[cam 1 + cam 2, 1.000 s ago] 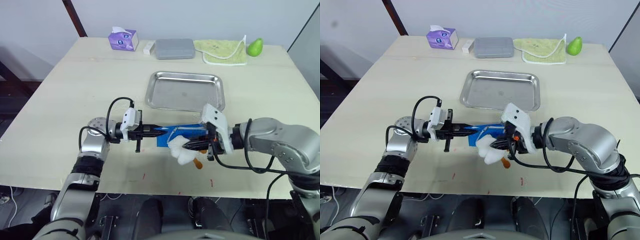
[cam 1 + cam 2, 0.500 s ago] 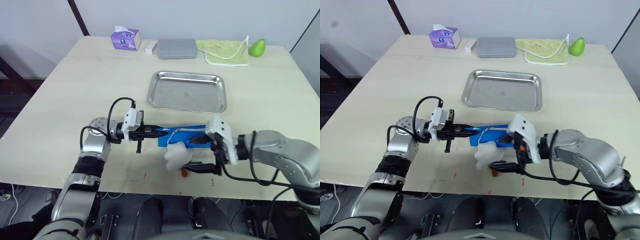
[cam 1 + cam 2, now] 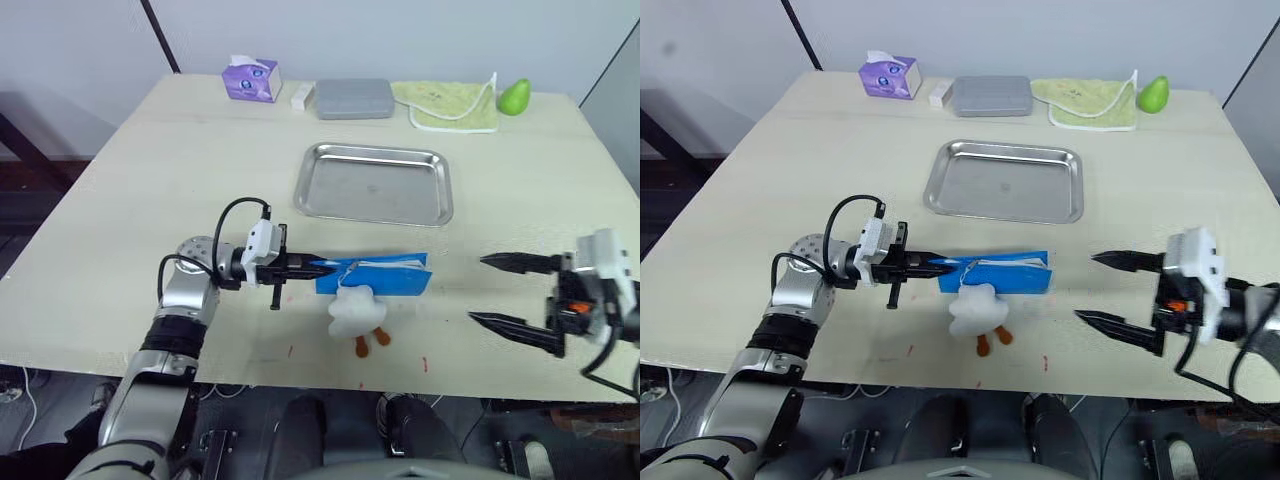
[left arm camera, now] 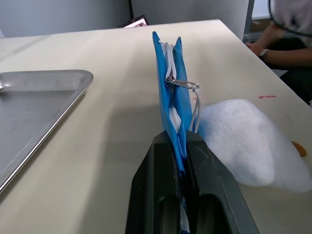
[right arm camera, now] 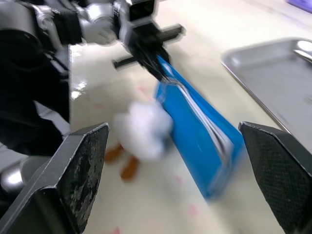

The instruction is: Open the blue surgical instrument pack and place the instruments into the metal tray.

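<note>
The blue surgical instrument pack (image 3: 375,276) stands on its long edge on the table, in front of the metal tray (image 3: 372,183). My left gripper (image 3: 316,265) is shut on the pack's left end, the blue wrap pinched between its fingers (image 4: 151,185). A small silvery piece (image 4: 183,84) with white string shows at the pack's top edge. The instruments are hidden. My right gripper (image 3: 478,290) hangs wide open to the right of the pack, apart from it, holding nothing. The metal tray holds nothing.
A white fluffy lump (image 3: 357,310) with orange ends lies against the pack's near side. Along the far edge stand a purple tissue box (image 3: 250,80), a grey case (image 3: 353,98), a yellow-green cloth (image 3: 455,105) and a green pear (image 3: 514,96). A person (image 4: 287,39) sits beyond the table.
My right gripper has opened, let go of the white fluffy lump and drawn back to the right. The lump now lies by the pack. The left gripper still holds the pack.
</note>
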